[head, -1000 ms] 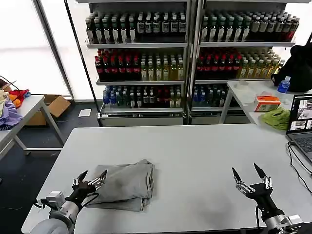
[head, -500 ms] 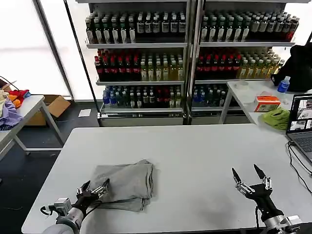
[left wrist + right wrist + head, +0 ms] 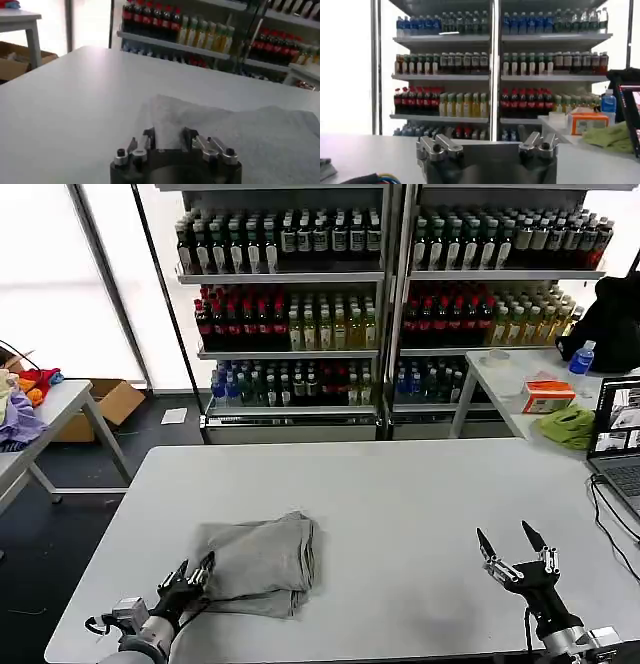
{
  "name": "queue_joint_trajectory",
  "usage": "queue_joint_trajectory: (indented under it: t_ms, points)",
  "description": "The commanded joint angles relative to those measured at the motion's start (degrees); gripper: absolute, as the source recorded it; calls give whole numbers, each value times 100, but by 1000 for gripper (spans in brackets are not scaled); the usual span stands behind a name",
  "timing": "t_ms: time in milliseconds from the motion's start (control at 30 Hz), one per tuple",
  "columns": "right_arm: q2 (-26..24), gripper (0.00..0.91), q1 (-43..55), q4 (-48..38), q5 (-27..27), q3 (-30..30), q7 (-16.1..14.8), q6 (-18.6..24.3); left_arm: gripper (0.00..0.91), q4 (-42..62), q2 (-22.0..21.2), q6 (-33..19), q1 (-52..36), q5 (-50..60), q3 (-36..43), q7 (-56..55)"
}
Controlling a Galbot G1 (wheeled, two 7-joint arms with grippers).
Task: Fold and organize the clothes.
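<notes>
folded grey shirt (image 3: 258, 562) on the white bench (image 3: 400, 494), toward its near left.

left claw (image 3: 190, 576) sits at the shirt's near-left corner, fingers spread, tips over the cloth's edge. right claw (image 3: 512, 550) hovers spread above the bench's near right, well apart from the shirt.

One folded grey shirt (image 3: 255, 562) lies on one white desk (image 3: 400, 494). Two pincers show: the left pincer (image 3: 190, 573) and the right pincer (image 3: 512, 549). Two shelving units (image 3: 390, 304) of bottles stand behind. One laptop (image 3: 618, 434) sits at the side.
</notes>
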Motion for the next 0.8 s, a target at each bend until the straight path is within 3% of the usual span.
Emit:
queue_joint_trajectory:
  t_ms: [33, 233, 400, 600, 800]
  points:
    - [13, 907, 5, 12, 8, 6, 0, 18, 0, -146, -190, -160, 63, 31, -57, -27]
    - [-7, 907, 3, 51, 53, 35, -3, 11, 0, -589, -57, -97, 131, -551, -535, -38]
    - [-17, 907, 18, 26, 84, 57, -2, 13, 0, -1006, 315, 216, 124, -1858, -1595, -239]
    - [-41, 907, 79, -35, 108, 28, 6, 5, 0, -844, 1244, 647, 108, -3692, -3015, -430]
    - [-67, 907, 133, -93, 125, -8, 12, 13, 0, -447, 2092, 1089, 41, -3920, -3855, -334]
